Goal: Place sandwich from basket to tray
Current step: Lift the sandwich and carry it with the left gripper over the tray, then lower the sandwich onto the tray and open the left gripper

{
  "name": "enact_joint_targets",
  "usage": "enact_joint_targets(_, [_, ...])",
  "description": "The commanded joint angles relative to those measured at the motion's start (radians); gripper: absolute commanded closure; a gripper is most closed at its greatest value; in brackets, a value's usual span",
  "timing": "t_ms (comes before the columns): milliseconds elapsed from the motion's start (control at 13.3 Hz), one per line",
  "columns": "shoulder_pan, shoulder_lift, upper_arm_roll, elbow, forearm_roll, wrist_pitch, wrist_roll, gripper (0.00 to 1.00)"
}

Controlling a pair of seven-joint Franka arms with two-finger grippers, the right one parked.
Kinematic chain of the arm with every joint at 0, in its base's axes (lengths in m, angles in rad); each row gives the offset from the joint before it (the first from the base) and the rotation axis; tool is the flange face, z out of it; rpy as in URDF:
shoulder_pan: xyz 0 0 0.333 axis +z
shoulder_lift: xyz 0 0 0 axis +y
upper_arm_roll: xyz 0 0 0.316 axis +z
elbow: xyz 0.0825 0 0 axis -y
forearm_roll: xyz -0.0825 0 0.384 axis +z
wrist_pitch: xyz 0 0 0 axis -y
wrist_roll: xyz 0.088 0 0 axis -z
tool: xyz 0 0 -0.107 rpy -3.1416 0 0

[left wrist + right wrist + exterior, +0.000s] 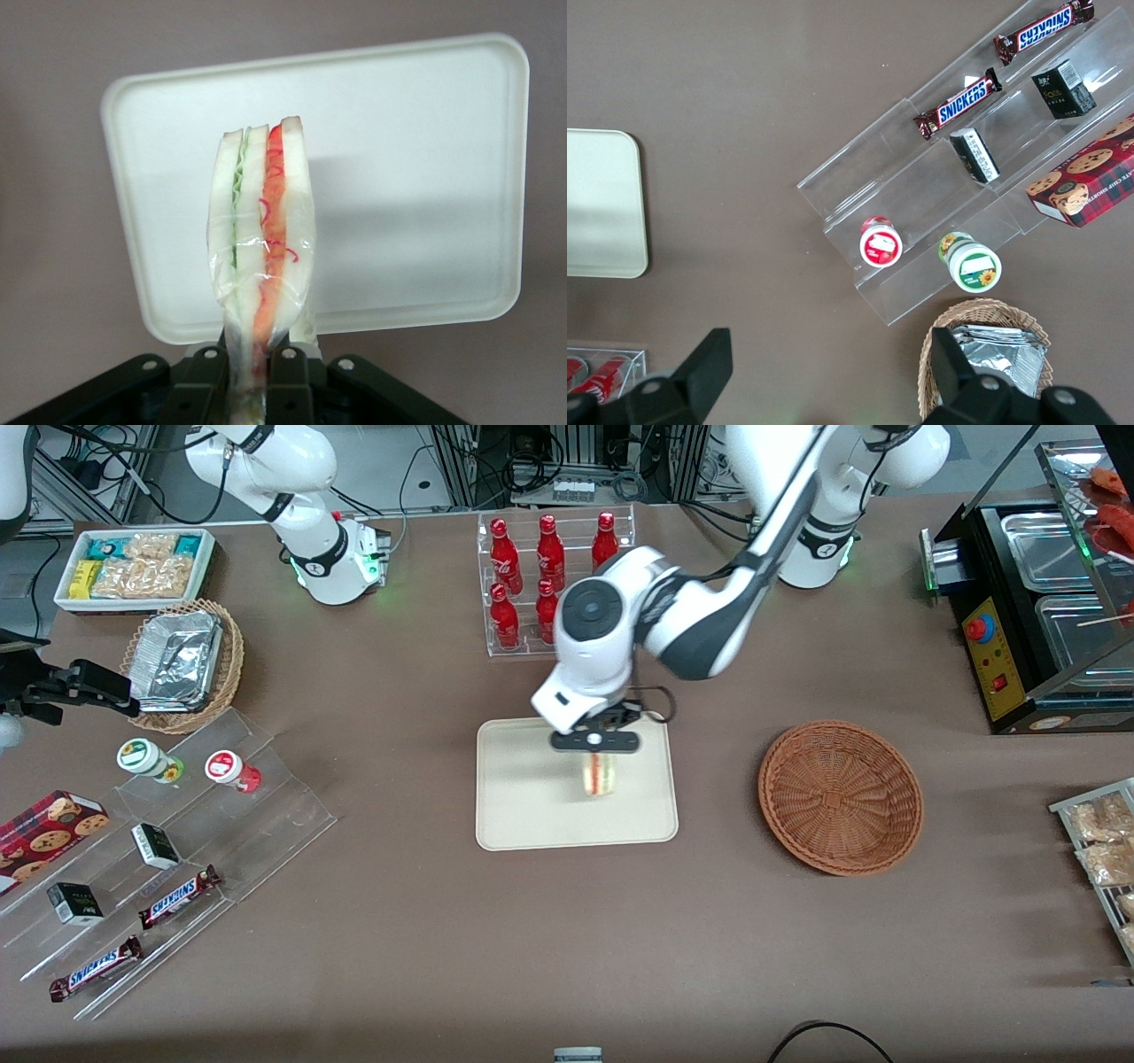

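Note:
My gripper [595,755] hangs over the cream tray [523,806], shut on the sandwich [599,776]. Wrapped in clear film, the sandwich [262,239] is a pale bread wedge with green and red filling along its cut edge, pinched between the black fingers [288,381]. It is held above the tray [416,177], and it does not touch the surface. The reddish-brown wicker basket [840,795] sits beside the tray, toward the working arm's end of the table, with nothing in it.
A clear rack of red bottles [549,580] stands farther from the front camera than the tray. Toward the parked arm's end lie an acrylic stand with snack bars and jars [168,841], a tan basket of foil containers [182,664] and a white snack bin [133,567]. A black food warmer [1036,620] stands at the working arm's end.

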Motion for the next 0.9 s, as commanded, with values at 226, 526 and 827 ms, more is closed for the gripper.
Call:
enact_joint_targets(226, [-0.050,0.126,0.017,0.053,0.012,0.066,-0.039,1.00])
enact_joint_targets(526, [-0.064,0.172,0.017,0.067,0.051,0.114,-0.093,1.00])
enact_joint_targets(827, [-0.084,0.198,0.017,0.069,0.053,0.116,-0.093,1.00])
